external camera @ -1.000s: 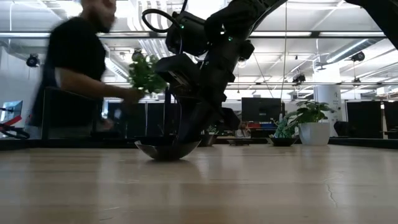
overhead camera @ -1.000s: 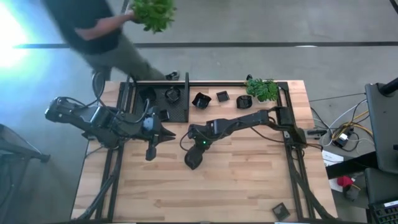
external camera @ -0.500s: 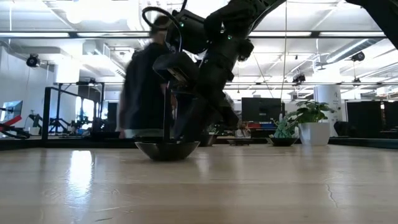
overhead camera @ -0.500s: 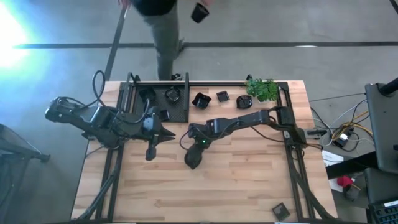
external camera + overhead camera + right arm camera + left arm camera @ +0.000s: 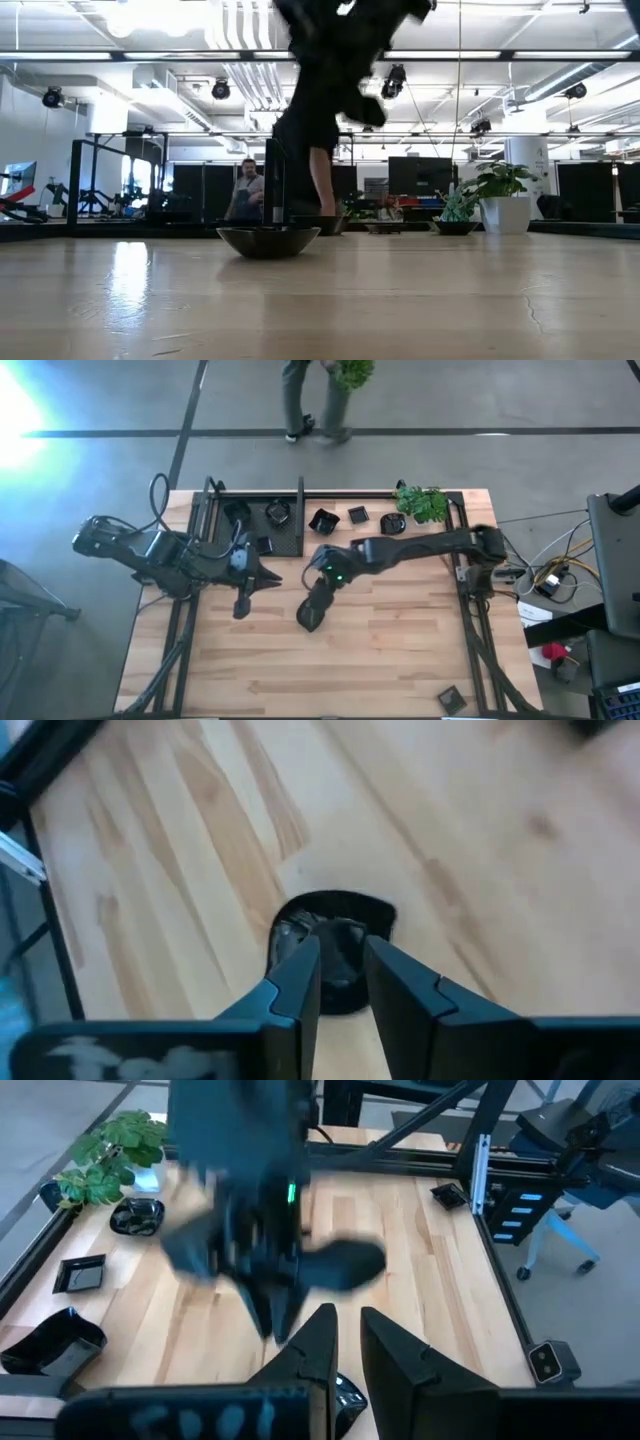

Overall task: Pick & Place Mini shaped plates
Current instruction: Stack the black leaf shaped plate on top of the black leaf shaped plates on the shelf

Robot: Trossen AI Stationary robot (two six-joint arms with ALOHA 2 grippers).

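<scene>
A: Seen from above, the right gripper covers only the upper edge of the dark plate under it, so most of the plate's outline shows.

B: In the low view that arm is smeared, its upper part cut off by the picture's top edge.

A: It is also a blur in the left wrist view. The person beyond the bench shows only as legs and a hand holding a green plant; the rest is cropped.

B: The tray holds small dark dishes that can be told apart by shape.
</scene>
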